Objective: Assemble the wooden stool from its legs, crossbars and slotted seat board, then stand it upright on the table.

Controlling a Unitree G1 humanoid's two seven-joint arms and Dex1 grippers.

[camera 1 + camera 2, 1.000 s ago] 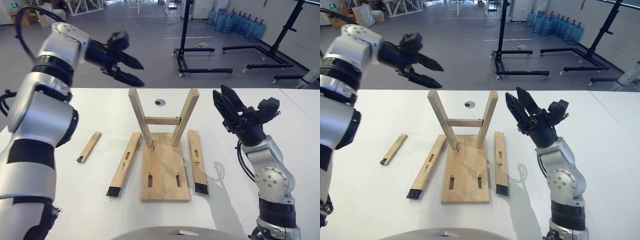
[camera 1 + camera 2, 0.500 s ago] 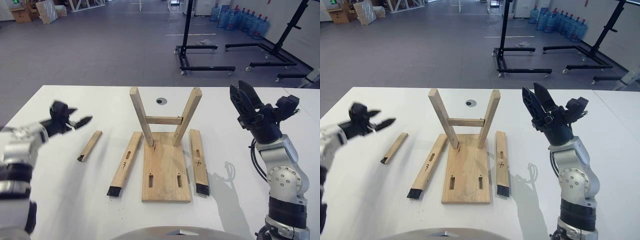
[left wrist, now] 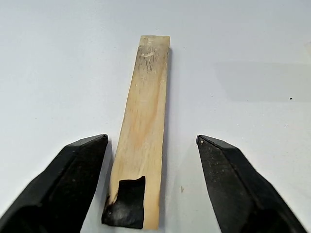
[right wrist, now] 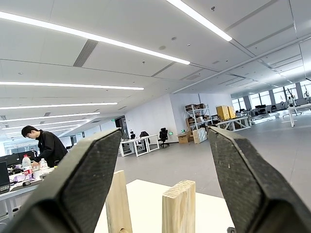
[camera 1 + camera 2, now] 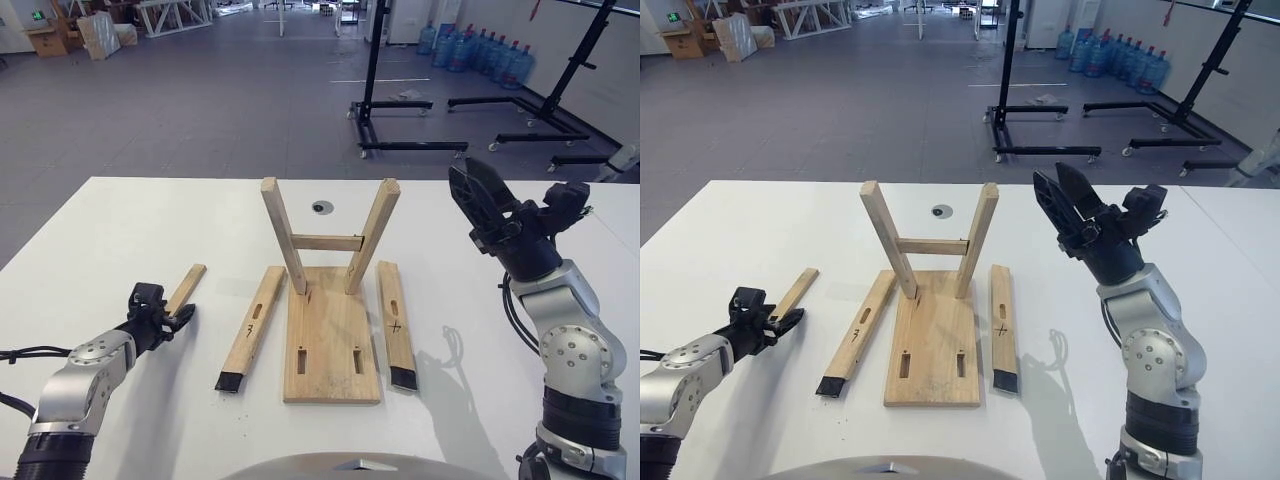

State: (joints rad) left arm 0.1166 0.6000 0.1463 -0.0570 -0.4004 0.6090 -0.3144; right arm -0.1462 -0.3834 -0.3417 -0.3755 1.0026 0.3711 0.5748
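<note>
The seat board (image 5: 331, 352) is lying flat, two upright legs (image 5: 283, 236) standing in it, a crossbar (image 5: 325, 241) joining them. On either side loose legs (image 5: 251, 327) are lying, a short crossbar (image 5: 185, 288) farther left.

Handwritten marks, dark ink:
- left loose leg (image 5: 251, 327), lying flat just left of the seat board (image 5: 330, 352): one figure, reads "3", between the leg's slot and its black-capped end
- right loose leg (image 5: 394, 318), lying flat just right of the board: one mark at about mid-length, reads "4" or a plain cross; cannot tell which
- seat board: small dark mark at the foot of the left upright leg (image 5: 282, 233), too small to read

Background: green sign (image 5: 37, 14) in the hall behind, lettering illegible
</note>
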